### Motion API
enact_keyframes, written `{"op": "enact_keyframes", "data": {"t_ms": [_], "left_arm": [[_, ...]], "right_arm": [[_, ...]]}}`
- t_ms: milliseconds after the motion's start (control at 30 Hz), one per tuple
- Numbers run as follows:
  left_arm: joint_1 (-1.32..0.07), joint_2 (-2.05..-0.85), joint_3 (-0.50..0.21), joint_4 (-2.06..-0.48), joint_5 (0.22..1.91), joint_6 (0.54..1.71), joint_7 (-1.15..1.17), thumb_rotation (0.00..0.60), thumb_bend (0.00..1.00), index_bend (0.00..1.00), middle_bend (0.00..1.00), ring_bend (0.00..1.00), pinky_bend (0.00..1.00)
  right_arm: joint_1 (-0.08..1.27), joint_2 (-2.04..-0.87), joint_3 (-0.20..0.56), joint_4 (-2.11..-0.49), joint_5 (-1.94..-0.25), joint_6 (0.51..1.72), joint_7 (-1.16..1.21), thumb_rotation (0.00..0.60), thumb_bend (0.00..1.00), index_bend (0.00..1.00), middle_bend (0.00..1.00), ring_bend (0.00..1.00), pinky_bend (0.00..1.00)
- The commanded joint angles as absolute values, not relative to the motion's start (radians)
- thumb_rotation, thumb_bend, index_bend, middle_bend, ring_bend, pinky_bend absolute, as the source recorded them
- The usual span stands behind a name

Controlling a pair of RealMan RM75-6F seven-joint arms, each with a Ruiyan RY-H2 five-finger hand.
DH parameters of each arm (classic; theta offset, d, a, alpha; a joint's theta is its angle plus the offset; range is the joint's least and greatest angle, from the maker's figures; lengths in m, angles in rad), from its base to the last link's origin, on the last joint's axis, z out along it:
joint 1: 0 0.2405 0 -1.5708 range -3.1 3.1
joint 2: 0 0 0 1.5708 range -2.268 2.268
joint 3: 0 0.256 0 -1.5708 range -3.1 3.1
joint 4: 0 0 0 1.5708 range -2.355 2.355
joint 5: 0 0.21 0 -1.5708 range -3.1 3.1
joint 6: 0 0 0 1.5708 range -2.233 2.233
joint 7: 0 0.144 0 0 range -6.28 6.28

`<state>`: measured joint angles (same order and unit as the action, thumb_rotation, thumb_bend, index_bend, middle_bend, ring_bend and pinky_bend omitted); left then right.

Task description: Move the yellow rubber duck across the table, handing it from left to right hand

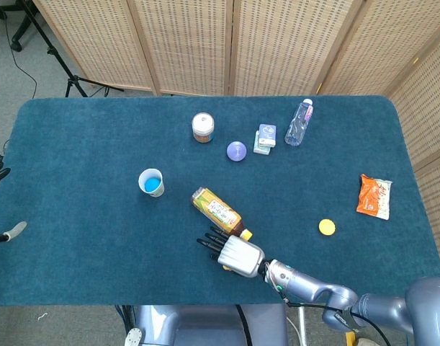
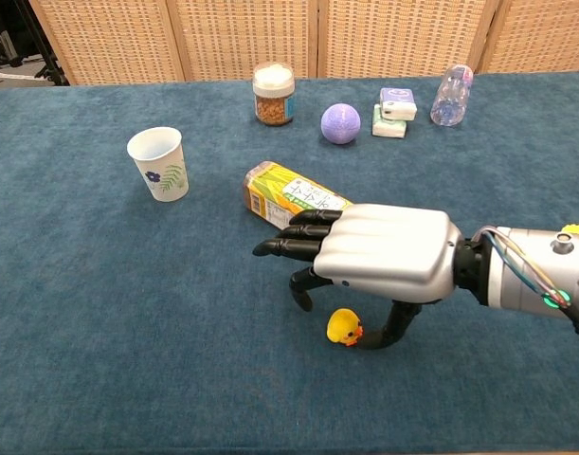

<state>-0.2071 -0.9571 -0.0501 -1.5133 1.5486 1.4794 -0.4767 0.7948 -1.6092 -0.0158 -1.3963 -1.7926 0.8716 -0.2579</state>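
because the yellow rubber duck [image 2: 343, 327] sits low in the middle of the chest view, on the blue tabletop [image 2: 99, 313], the right hand [image 2: 384, 254] hangs just over it with its palm facing down. its fingers [image 2: 289, 232] are spread and bent a little, with nothing held in them. the thumb reaches down at the right side of the duck, and its tip looks like it touches the duck or is just beside it, but i cannot tell which. one bent finger comes down on the duck's left side, so the hand looks set to pinch the little toy from both sides. the task says the left hand should take the duck first, but the left hand is only seen at the far left edge of the head view, away from the duck. in the head view the right hand [image 1: 236, 255] is at the bottom middle, and it hides the duck from above. a lying bottle with a yellow label [image 2: 291, 192] is just above the hand in the chest view, close to the fingertips, so it could get bumped. a paper cup [image 2: 158, 163] stands at the upper left. a jar [image 2: 273, 93], a purple ball [image 2: 340, 123], small boxes [image 2: 394, 111] and a clear bottle [image 2: 451, 95] are along the top, well apart from the duck. in the head view an orange packet [image 1: 374, 196] and a small yellow round thing [image 1: 328, 227] lie far at the right side.
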Motion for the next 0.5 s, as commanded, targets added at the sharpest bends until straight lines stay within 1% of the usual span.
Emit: {"op": "enact_keyframes", "data": {"t_ms": [33,100,233,500], "left_arm": [[-0.207,-0.957,-0.051,-1.514,1.549,1.478,-0.477,0.600,0.21,0.02,0.00,0.00,0.00],[-0.207,-0.957,-0.052,-1.514,1.550,1.476,-0.476,0.600,0.21,0.02,0.00,0.00,0.00],[-0.207,-0.956,-0.052,-1.515,1.553,1.473,-0.476,0.600,0.21,0.02,0.00,0.00,0.00],[-0.206,-0.954,-0.053,-1.514,1.558,1.472,-0.482,0.600,0.21,0.02,0.00,0.00,0.00]], "right_arm": [[0.798,-1.617,-0.019,-1.388,-1.786,0.871,-0.261,0.600,0.26,0.39,0.00,0.00,0.00],[0.799,-1.620,-0.022,-1.383,-1.782,0.874,-0.261,0.600,0.26,0.40,0.00,0.00,0.00],[0.802,-1.622,-0.027,-1.380,-1.777,0.879,-0.261,0.600,0.34,0.42,0.00,0.00,0.00],[0.806,-1.628,-0.036,-1.379,-1.770,0.888,-0.263,0.600,0.38,0.46,0.00,0.00,0.00]]}}
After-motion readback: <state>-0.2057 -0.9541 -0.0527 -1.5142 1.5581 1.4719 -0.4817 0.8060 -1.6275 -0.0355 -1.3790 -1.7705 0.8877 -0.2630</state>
